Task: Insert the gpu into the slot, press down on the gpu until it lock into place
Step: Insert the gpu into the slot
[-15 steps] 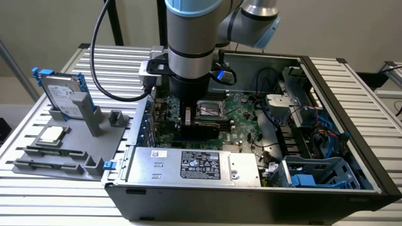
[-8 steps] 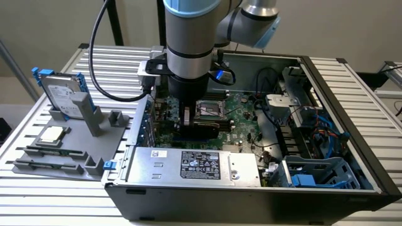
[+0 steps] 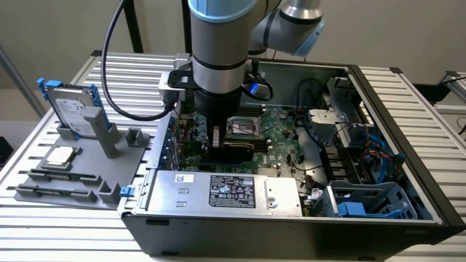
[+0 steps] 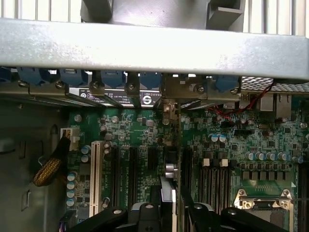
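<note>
The gripper (image 3: 217,143) hangs inside the case (image 3: 291,234), its fingers clamped on the gpu (image 3: 239,148). The card stands on edge just beside the CPU socket (image 3: 244,128), in front of it in the exterior view. The slot (image 3: 218,162) lies right under the card; whether the edge is in, I can't quite tell. To do this well, keep the card upright and lined along the slot, and press straight down, evenly.

- Showing just a thin edge of the gpu (image 4: 168,189), burying the rest between the fingers (image 4: 145,216) of the gripper (image 4: 171,209).
- Cropping the gripper at the picture's edge in the wrist view.
- Covering most of the slot (image 3: 218,162) beneath the arm (image 3: 218,54).
- Bearing unreadably small print on the power supply (image 3: 174,188) label.
</note>
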